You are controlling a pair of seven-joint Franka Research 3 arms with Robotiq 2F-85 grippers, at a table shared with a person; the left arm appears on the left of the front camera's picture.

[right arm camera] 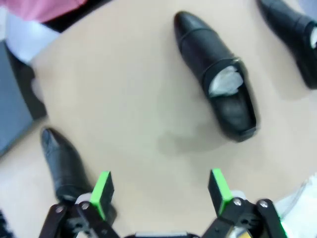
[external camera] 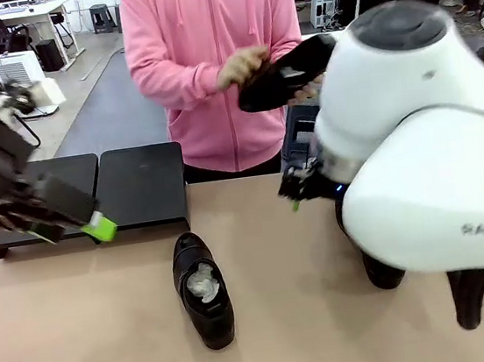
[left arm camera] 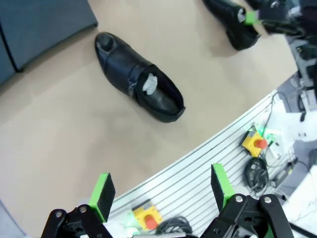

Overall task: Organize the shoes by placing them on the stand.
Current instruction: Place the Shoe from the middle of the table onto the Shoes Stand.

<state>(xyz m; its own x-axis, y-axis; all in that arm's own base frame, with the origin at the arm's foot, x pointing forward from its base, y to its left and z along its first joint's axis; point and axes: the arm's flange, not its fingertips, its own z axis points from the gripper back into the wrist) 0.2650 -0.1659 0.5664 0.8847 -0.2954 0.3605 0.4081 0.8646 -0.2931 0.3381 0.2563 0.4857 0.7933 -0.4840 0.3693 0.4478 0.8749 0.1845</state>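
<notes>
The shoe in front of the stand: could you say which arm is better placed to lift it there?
Probably left: the left gripper, open, hovers by the stand beside that shoe; the right gripper is over other shoes farther right.

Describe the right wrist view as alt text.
The open right gripper hangs over the tan table, nothing between its green pads. A paper-stuffed black shoe lies ahead, a second shoe beside one finger, a third shoe at the edge.
</notes>
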